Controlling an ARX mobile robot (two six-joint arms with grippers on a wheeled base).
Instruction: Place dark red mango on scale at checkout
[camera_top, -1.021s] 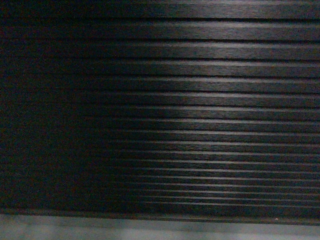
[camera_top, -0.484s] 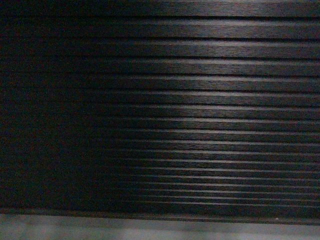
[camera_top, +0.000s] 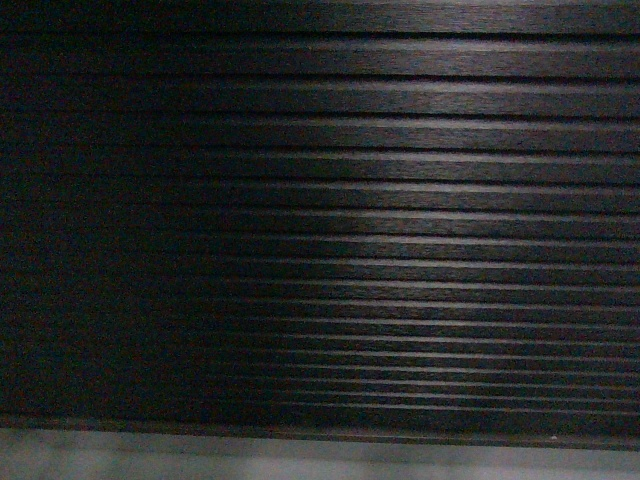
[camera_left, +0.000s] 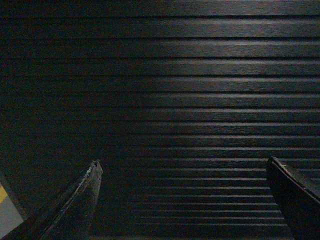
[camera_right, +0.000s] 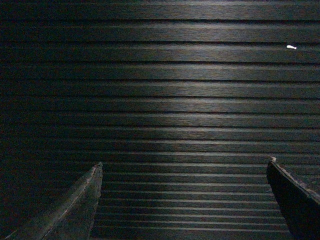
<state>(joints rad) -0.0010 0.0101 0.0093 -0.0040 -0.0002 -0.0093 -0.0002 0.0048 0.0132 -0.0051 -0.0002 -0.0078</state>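
The checkout's ribbed black front panel (camera_top: 400, 220) fills the head view, close up and dimly lit. It also fills the left wrist view as the checkout panel (camera_left: 190, 90) and the right wrist view as the checkout panel (camera_right: 180, 100). My left gripper (camera_left: 182, 162) is open, its two dark fingers far apart with nothing between them. My right gripper (camera_right: 184, 162) is open too and holds nothing. The dark red mango and the scale are out of view. Neither gripper shows in the head view.
A grey strip of floor (camera_top: 300, 460) runs under the panel's bottom edge. A bit of grey floor with a yellow mark (camera_left: 5, 210) shows at the lower left of the left wrist view. A small white speck (camera_right: 291, 47) sits on the panel.
The head view has barely shifted; the ribbed panel stays in place across the frames.
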